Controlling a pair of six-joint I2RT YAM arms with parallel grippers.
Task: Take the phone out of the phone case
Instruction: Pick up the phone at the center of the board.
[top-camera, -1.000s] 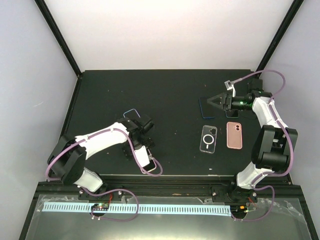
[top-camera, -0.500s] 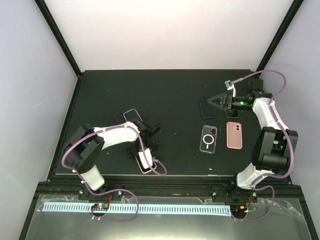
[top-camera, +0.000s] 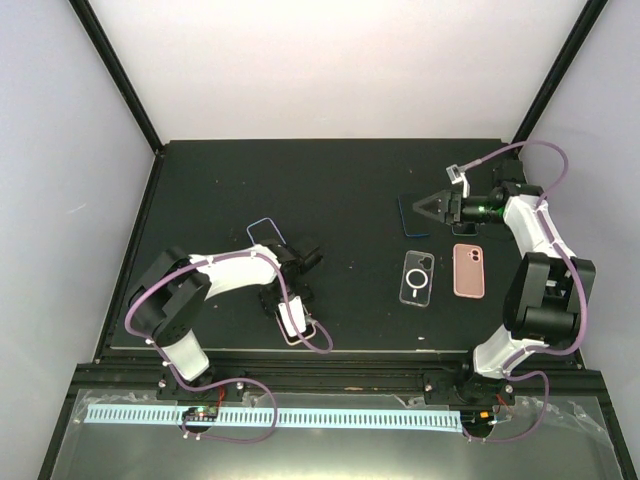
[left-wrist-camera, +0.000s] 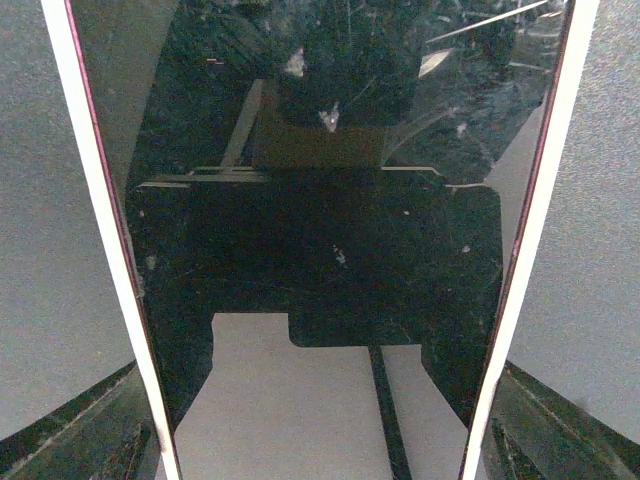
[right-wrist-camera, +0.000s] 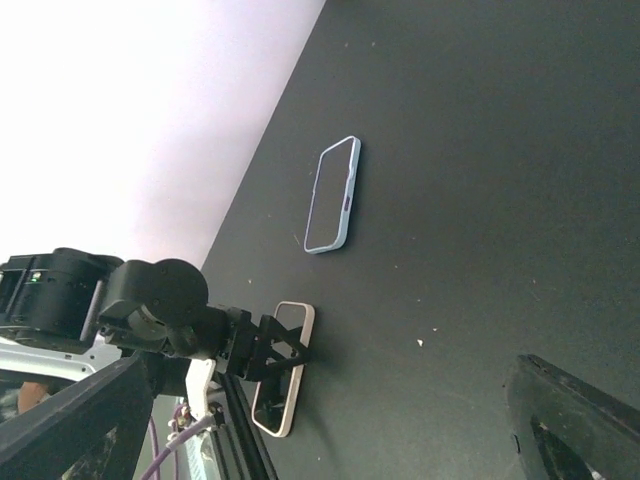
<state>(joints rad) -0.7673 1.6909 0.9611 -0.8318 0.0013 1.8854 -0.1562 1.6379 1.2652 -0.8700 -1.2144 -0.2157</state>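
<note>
Though the left gripper (top-camera: 288, 311) straddles the phone (left-wrist-camera: 320, 250), its jaws' grip is unclear (too close). Jaws of the right gripper (top-camera: 420, 205) are released.

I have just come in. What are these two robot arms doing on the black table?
The left hand is down at the near edge of the table, with its fingers on either side of a phone that has a pale rim. Whether they already grip it is unclear. The right hand hangs open over a dark blue case on the far right and holds nothing. A clear case, a pink one and a light blue case lie untouched.
</note>
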